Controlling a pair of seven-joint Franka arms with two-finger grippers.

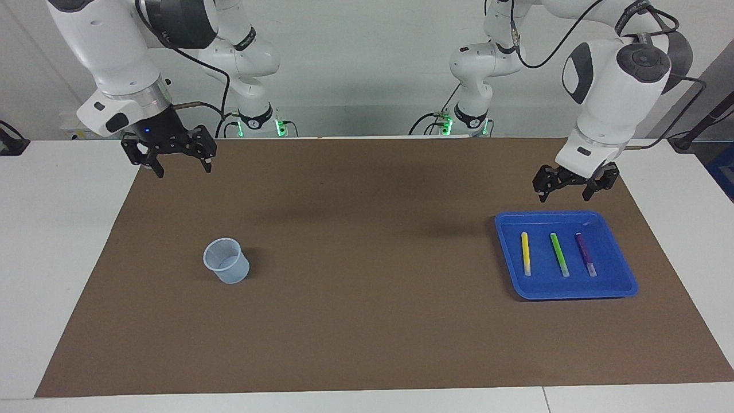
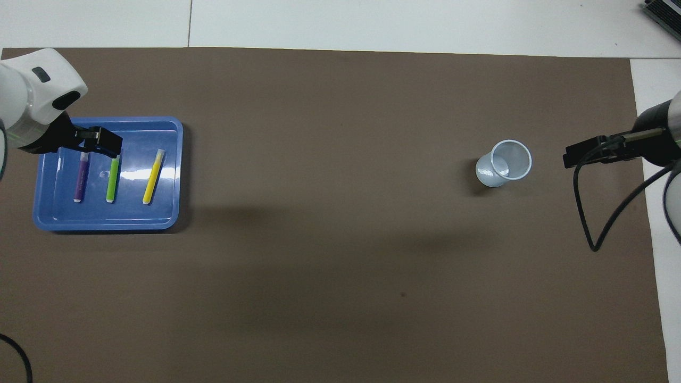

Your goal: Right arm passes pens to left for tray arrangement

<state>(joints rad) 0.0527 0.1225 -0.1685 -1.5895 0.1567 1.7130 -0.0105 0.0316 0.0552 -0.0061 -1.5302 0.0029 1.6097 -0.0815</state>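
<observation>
The blue tray (image 1: 610, 275) (image 2: 165, 213) lies on the brown mat toward the left arm's end of the table. In it, three pens lie side by side and apart: yellow (image 1: 525, 252) (image 2: 152, 178), green (image 1: 559, 253) (image 2: 112, 181) and purple (image 1: 585, 255) (image 2: 81, 178). My left gripper (image 1: 575, 186) (image 2: 98, 144) hangs open and empty, well above the tray and touching nothing. In the overhead view it covers the tops of the purple and green pens. My right gripper (image 1: 179, 160) (image 2: 577, 154) waits open and empty, raised over the mat's edge at the right arm's end.
A small translucent pale-blue cup (image 1: 226, 261) (image 2: 504, 163) stands upright on the mat toward the right arm's end. The brown mat (image 1: 367, 229) covers most of the white table. A black cable (image 2: 596, 223) hangs from the right arm.
</observation>
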